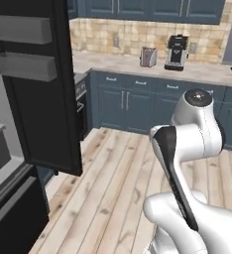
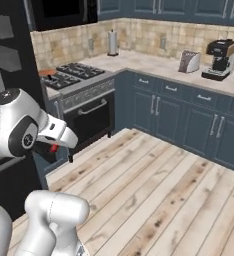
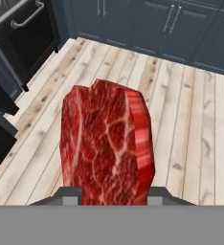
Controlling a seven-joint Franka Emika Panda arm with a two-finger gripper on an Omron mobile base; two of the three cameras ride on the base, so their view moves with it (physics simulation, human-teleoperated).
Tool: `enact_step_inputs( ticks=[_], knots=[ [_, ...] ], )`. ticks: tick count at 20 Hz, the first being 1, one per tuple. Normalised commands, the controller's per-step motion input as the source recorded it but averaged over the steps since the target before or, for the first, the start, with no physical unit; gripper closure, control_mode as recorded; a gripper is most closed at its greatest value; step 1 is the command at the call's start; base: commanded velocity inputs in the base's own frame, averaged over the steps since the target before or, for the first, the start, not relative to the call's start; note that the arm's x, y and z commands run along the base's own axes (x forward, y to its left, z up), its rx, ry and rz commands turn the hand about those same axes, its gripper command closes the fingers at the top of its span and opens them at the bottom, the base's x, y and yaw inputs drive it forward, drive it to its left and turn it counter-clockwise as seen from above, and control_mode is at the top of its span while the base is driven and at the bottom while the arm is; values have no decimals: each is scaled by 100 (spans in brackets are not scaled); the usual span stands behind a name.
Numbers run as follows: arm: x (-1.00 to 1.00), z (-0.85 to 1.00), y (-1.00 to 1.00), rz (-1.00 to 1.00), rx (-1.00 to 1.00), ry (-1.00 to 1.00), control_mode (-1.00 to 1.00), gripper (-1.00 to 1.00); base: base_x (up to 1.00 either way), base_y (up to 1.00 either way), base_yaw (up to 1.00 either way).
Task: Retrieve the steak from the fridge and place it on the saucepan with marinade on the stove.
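Note:
In the hand view the steak [image 3: 106,148], a dark-red marbled slab, stands upright between my two fingertips [image 3: 69,194], with my gripper [image 3: 111,195] shut on it above the wooden floor. From the right base view, a bit of red steak [image 2: 53,148] peeks out under my wrist, in front of the fridge [image 2: 9,55]. The fridge door [image 1: 38,89] stands open, with grey bins on its inside. The stove [image 2: 76,75] is beyond my arm to the right of the fridge. On its left rear burner sits an orange-topped pan, apparently the saucepan with marinade [image 2: 45,73].
The oven door with its bar handle [image 2: 91,107] faces the floor. Blue base cabinets [image 2: 189,115] run along the counter, which carries a toaster [image 2: 189,61], a coffee machine [image 2: 220,59] and a paper towel roll [image 2: 112,42]. Wooden floor [image 2: 154,190] spreads out to the right.

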Motion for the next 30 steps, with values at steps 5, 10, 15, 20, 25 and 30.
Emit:
enact_step_inputs(
  ticks=[5, 10, 15, 20, 25, 30],
  knots=[
    [0, 0, 0, 0, 0, 0, 100, 100, 78, -72, 13],
    [0, 0, 0, 0, 0, 0, 100, 100, 92, -79, 22],
    [0, 0, 0, 0, 0, 0, 100, 100, 99, -79, 34],
    [0, 0, 0, 0, 0, 0, 100, 100, 85, -100, 42],
    [0, 0, 0, 0, 0, 0, 100, 100, 81, -98, 47],
    [0, 0, 0, 0, 0, 0, 100, 100, 73, -73, 60]
  ],
)
